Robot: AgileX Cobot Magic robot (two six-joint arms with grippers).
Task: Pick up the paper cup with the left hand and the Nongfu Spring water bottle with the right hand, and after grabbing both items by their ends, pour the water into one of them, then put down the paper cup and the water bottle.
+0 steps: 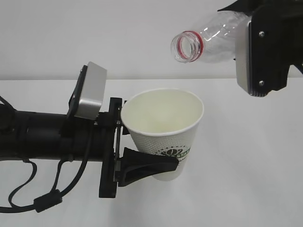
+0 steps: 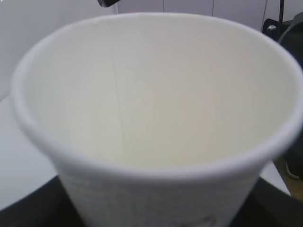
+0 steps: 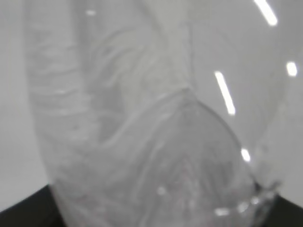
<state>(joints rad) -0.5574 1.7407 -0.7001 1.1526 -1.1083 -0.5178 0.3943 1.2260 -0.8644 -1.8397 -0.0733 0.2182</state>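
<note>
While left hand (image 1: 142,146) fingers clamp paper cup (image 1: 163,132) and right hand (image 1: 265,52) fingers clamp Nongfu Spring water bottle (image 1: 208,38), bottle mouth at cup's 1 o'clock: misaligned pour risks spill.

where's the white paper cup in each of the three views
Exterior view: the white tapered paper cup with the dark green logo is centre frame, held at its lower part by the left end effector, below the clear plastic bottle's red-ringed mouth.
Left wrist view: the cup fills the frame, its inside showing.
Right wrist view: not in it; only the clear bottle shows.
Shared landmark: the cup's rolled rim.
</note>
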